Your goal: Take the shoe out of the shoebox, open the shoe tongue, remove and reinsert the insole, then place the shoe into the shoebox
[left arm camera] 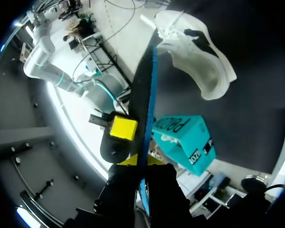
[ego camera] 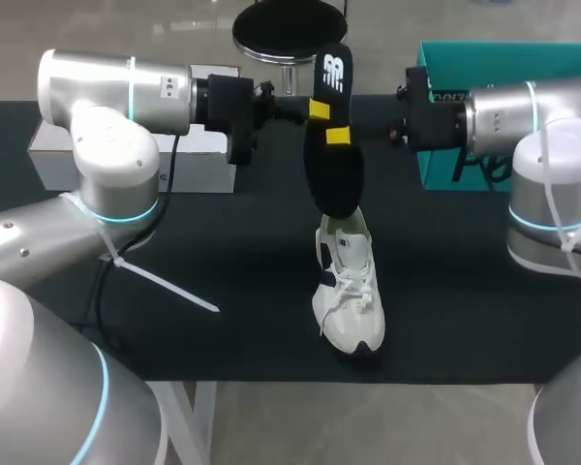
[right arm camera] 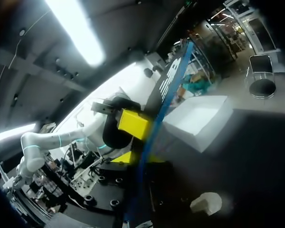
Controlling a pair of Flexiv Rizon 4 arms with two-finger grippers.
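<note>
Upper centre: left gripper (ego camera: 319, 109) and right gripper (ego camera: 339, 135) both clamped on the upright insole (ego camera: 335, 179), its lower end right at the shoe (ego camera: 350, 295) collar, mid-frame. The shoebox (ego camera: 523, 60) sits upper right.

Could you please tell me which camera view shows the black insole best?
The head view: the insole turns its broad face to that camera, with nearly its whole outline showing above the white shoe. Both wrist views catch it only edge-on, as a thin dark strip with a blue edge.

insole (ego camera: 334, 170) hanging over shoe (ego camera: 351, 300) opening, open mat (ego camera: 455, 281) either side
</note>
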